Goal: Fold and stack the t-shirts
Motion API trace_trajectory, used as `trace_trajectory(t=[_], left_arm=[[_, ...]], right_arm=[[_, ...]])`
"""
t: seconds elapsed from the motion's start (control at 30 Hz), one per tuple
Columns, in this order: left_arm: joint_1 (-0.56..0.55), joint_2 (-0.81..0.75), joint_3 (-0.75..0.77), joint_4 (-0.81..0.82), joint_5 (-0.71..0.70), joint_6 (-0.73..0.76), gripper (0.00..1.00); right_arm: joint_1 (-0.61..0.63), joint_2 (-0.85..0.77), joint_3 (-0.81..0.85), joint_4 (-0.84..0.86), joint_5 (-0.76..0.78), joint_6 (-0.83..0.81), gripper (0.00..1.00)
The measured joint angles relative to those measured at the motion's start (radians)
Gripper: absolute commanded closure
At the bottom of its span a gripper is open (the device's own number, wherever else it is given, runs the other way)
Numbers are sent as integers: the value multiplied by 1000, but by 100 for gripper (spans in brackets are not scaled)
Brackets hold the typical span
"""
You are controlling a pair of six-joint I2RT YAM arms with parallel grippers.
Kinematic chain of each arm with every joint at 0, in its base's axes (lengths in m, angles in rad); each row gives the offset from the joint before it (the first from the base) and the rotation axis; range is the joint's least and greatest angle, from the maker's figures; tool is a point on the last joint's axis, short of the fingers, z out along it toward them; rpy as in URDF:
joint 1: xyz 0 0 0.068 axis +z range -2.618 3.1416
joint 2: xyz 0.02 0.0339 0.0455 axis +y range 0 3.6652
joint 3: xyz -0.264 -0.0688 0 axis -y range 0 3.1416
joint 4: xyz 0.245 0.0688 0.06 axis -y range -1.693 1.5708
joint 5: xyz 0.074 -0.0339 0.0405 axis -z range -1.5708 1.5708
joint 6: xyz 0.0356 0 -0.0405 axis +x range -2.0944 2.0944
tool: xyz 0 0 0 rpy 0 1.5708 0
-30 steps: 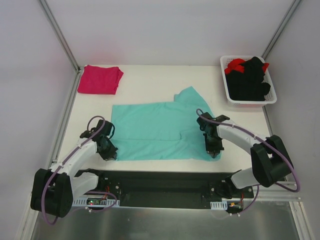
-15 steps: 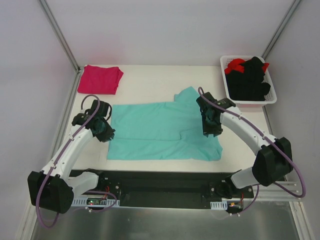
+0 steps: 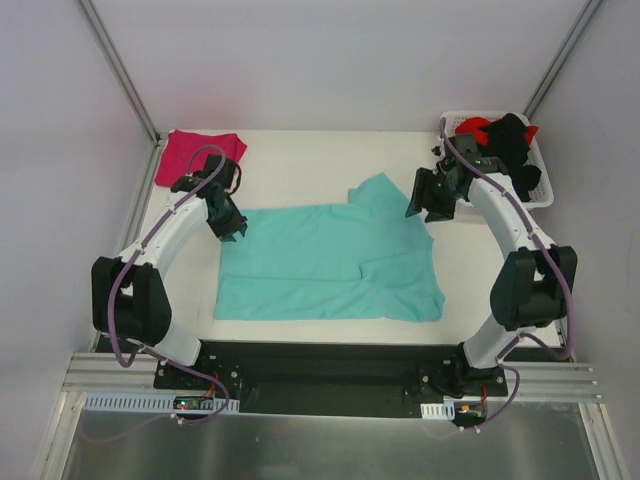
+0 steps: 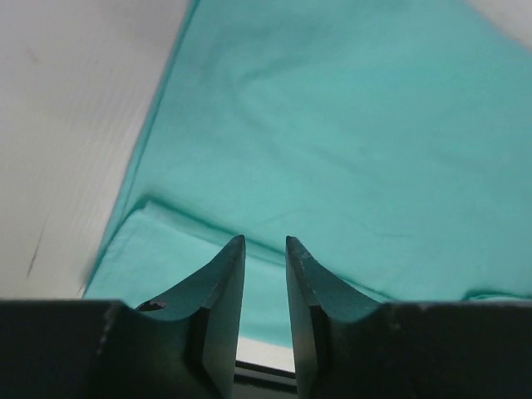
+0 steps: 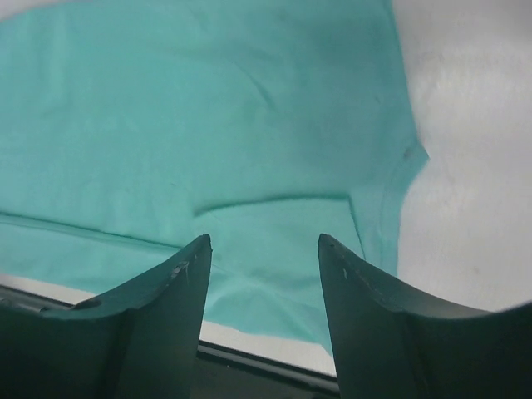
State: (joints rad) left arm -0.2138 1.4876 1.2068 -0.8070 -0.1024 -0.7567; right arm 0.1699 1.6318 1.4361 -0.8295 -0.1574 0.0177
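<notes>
A teal t-shirt (image 3: pixel 330 262) lies spread flat mid-table, one sleeve (image 3: pixel 378 190) pointing to the far side. It also fills the left wrist view (image 4: pixel 349 125) and the right wrist view (image 5: pixel 208 108). A folded magenta t-shirt (image 3: pixel 195 155) sits at the far left corner. My left gripper (image 3: pixel 232 225) (image 4: pixel 265 241) hovers over the teal shirt's far left corner, its jaws a narrow gap apart with nothing between them. At the shirt's far right edge, my right gripper (image 3: pixel 420 195) (image 5: pixel 264 239) stands about half open and empty.
A white basket (image 3: pixel 545 180) at the far right holds black garments (image 3: pixel 510 150) and a red one (image 3: pixel 472 126). The right arm reaches past its near left side. Metal frame posts rise at both far corners. Bare white table (image 3: pixel 300 160) lies behind the teal shirt.
Both arms have swung from the teal shirt's near corners to its far edge. Both grippers, shut a second ago, have opened, the right one wider.
</notes>
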Motion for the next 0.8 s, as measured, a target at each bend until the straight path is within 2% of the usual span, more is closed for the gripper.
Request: trace_trajectory(t=[0.13, 0.23, 0.27, 0.4, 0.43, 0.6, 0.8], left_arm=[[0, 85, 74, 99, 35, 22, 71], [0, 98, 74, 201, 41, 34, 69], [0, 95, 61, 249, 40, 37, 66], [6, 84, -39, 469, 38, 41, 65], [13, 84, -92, 561, 32, 42, 65], [20, 84, -157, 764, 16, 45, 65], [20, 84, -234, 943, 12, 63, 64]], right_arm=[[-38, 121, 112, 73, -179, -53, 43], [-56, 224, 201, 135, -347, -77, 43], [-61, 258, 227, 160, -396, -82, 42], [-71, 397, 335, 223, -534, -97, 42], [-74, 475, 402, 258, -588, -105, 42], [-94, 623, 594, 277, -657, -114, 42], [-129, 713, 629, 325, -687, -119, 42]])
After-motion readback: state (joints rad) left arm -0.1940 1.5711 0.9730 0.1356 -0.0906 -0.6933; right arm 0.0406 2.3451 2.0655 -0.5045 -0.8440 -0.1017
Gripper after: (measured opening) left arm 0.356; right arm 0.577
